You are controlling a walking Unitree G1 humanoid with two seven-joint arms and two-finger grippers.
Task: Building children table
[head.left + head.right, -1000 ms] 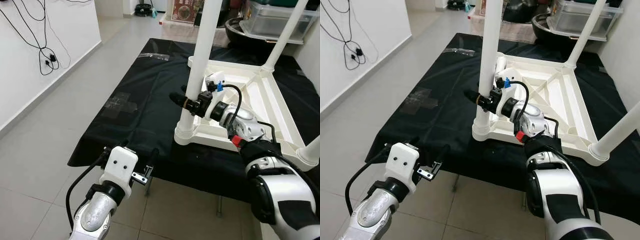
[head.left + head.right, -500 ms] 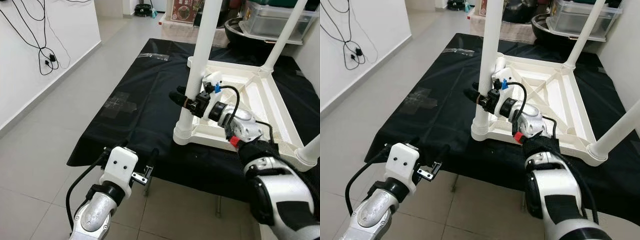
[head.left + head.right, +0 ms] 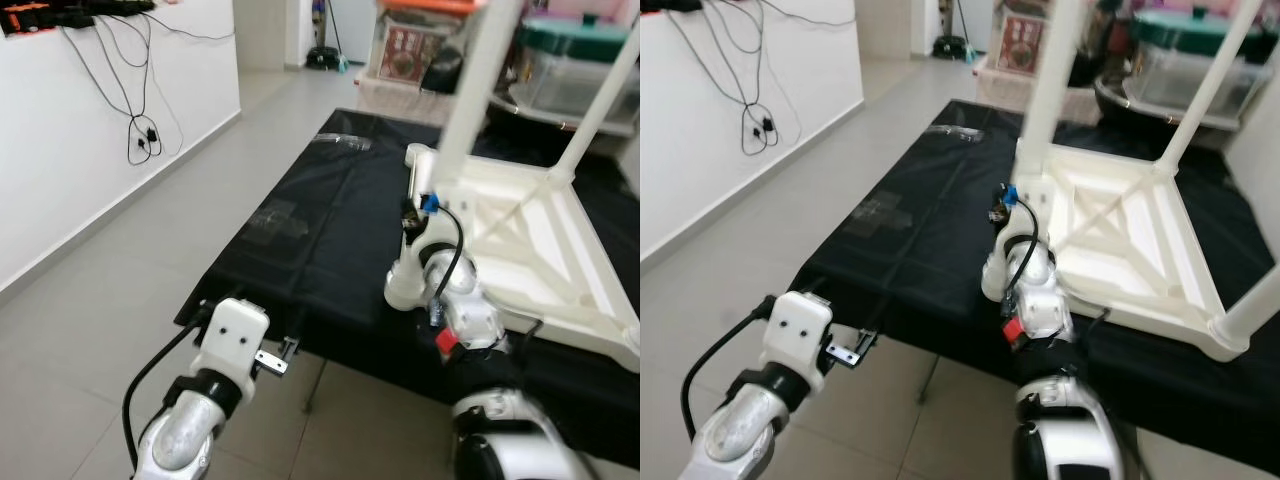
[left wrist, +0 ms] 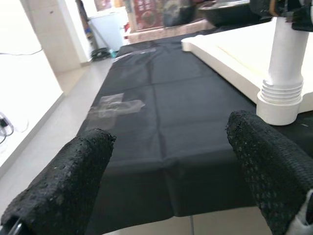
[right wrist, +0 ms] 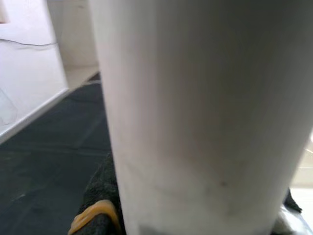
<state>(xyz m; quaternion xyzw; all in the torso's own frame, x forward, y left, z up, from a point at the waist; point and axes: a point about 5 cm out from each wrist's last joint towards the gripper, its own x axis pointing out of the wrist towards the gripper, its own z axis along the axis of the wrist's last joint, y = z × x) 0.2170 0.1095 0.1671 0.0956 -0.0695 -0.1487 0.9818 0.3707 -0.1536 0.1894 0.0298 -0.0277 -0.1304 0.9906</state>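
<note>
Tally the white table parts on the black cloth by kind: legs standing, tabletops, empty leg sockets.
Legs standing: 3
Tabletop: 1
Empty leg socket: 1
Total: 5

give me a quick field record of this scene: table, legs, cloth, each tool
table: white children's table lying upside down on the black cloth
near leg: white leg standing up from the near left corner socket
other legs: one at the far corner, one at the near right corner
right tool: black fingers around the near leg, low on it
left tool: open, before the cloth's near edge, holding nothing
</note>
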